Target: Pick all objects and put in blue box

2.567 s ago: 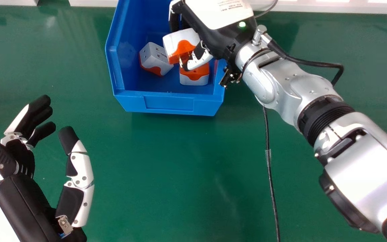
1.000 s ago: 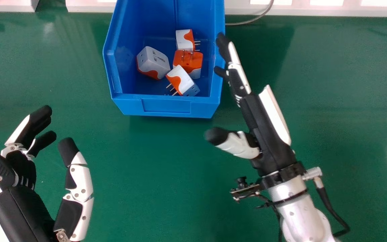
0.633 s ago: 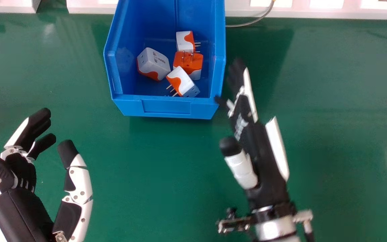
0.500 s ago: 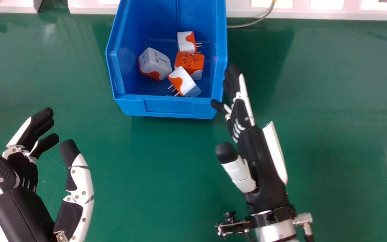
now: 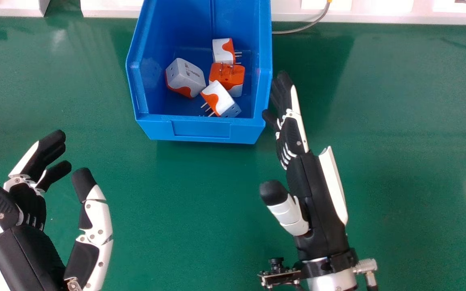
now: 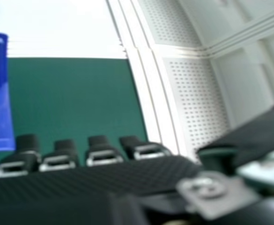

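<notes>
Lying farthest left above the green tabletop (image 5: pixel 200 202), the left hand (image 5: pixel 26 250) has nothing in its grasp; its fingers are loosely bent, with the thumb standing well apart from them. Next comes the blue box (image 5: pixel 201 128), set upright with its low front toward the robot, and all four plug adapters are inside it. The leftmost adapter (image 5: pixel 185 79) is mostly white, with orange along its lower edge. Nearest the front wall, the tilted adapter (image 5: pixel 220 99) points its prongs leftward. Behind it, the orange-faced adapter (image 5: pixel 227 76) has its prongs up, and just beyond that the rear adapter (image 5: pixel 222 50) points its prongs to the right. Just right of the box is the right hand (image 5: pixel 314 190), empty, its fingers released and straight, thumb out to the side; whether a fingertip touches the box wall, I cannot tell.
</notes>
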You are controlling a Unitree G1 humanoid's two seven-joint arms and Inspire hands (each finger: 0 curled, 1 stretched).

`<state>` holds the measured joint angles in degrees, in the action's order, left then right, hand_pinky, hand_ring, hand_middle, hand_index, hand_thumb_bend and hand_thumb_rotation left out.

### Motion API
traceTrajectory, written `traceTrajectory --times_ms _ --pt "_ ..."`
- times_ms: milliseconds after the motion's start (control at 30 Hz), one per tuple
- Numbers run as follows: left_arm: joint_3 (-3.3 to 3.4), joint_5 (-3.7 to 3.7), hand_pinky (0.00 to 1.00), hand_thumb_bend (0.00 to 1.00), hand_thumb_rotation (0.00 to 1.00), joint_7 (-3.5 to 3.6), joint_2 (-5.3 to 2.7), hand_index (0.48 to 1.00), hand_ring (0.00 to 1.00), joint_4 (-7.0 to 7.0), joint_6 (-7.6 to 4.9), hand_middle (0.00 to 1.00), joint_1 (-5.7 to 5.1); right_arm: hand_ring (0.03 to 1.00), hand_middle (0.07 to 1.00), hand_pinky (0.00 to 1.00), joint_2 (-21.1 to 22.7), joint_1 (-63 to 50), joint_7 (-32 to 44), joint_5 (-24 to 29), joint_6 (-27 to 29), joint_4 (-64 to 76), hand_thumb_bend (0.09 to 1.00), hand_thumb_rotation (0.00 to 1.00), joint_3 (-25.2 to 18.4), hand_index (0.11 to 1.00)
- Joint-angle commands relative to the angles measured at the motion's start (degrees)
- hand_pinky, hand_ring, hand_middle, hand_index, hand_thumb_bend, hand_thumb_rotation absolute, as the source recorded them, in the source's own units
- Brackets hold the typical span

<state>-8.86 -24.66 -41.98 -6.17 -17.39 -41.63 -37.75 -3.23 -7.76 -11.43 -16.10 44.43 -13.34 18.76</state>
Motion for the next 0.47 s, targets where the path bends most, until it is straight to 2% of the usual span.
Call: traceTrajectory --times_ms 0,67,433 --pt "-0.90 -0.22 0.67 0.26 0.00 0.01 -4.57 0.726 0.72 -1.64 -0.11 0.72 -0.52 1.000 1.000 0.96 -1.57 0.00 0.04 1.04 1.00 1.45 0.785 1.00 -0.04 1.000" --pt "-0.93 0.04 0.67 0.26 0.00 0.20 -4.48 0.728 0.72 -1.67 -0.04 0.72 -0.37 1.000 1.000 0.97 -1.66 -0.05 0.23 1.35 0.60 1.69 0.788 1.00 0.03 1.000" --pt "-0.50 -0.26 0.66 0.26 0.00 0.20 -4.45 0.726 0.72 -1.51 -0.10 0.72 0.13 1.000 1.000 0.92 -1.91 0.05 -1.40 -0.81 0.10 1.94 0.763 1.00 -0.18 1.000"
